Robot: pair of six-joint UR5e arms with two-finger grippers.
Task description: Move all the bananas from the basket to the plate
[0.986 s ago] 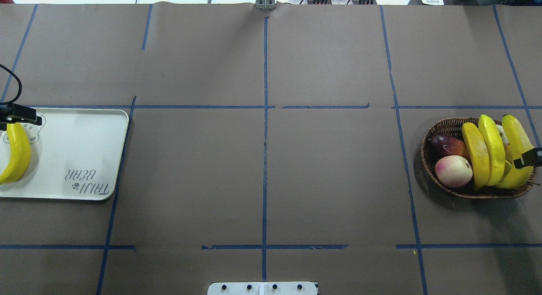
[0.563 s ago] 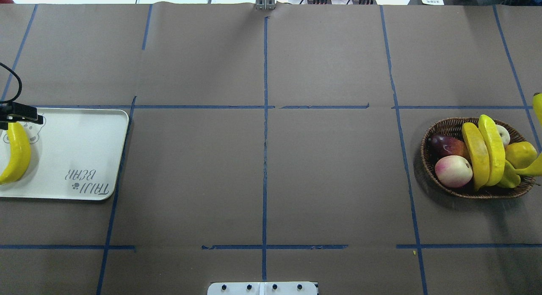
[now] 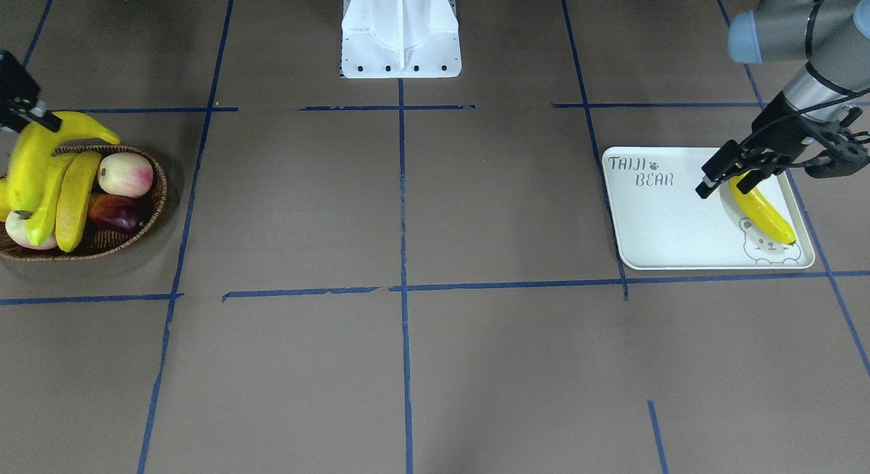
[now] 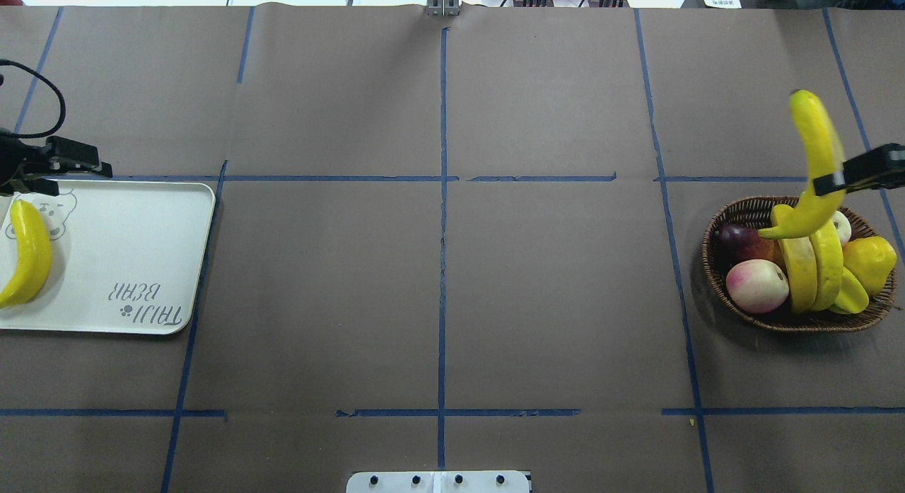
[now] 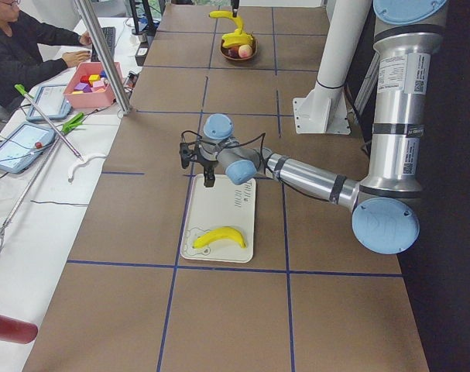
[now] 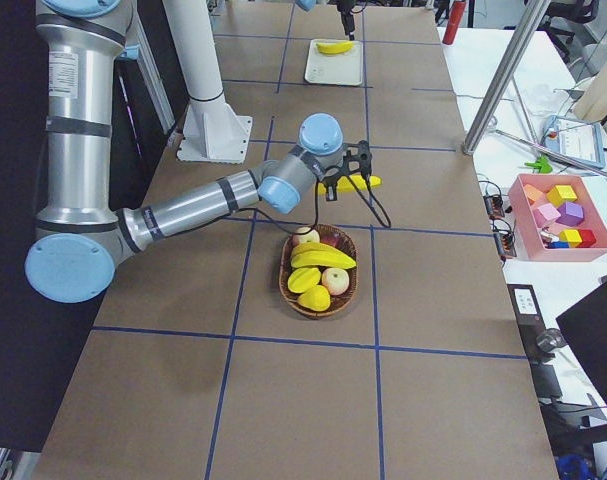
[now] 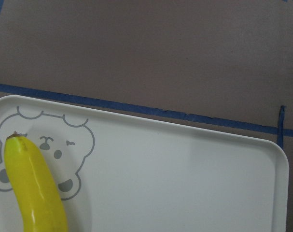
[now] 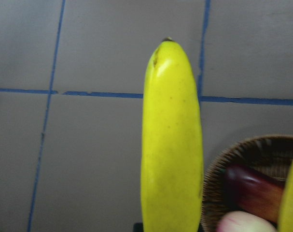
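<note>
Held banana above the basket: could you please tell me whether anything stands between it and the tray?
Nothing visible does. Between the banana in the right gripper and the tray lie only paper and blue tape; the left gripper hovers above the tray.

the broad counter (image 4: pixel 438 302) between basket (image 4: pixel 710 259) and plate (image 4: pixel 141 231) carries only flat blue tape lines (image 4: pixel 443 267), the white robot base (image 3: pixel 401 32) at its robot-side edge. a lying banana (image 4: pixel 28 256) and the left end effector (image 3: pixel 728 177) hovering by its tip take the plate's outer end; the raised banana (image 4: pixel 813 139) in the right end effector (image 4: pixel 827 184) hangs across the basket's far rim.
</note>
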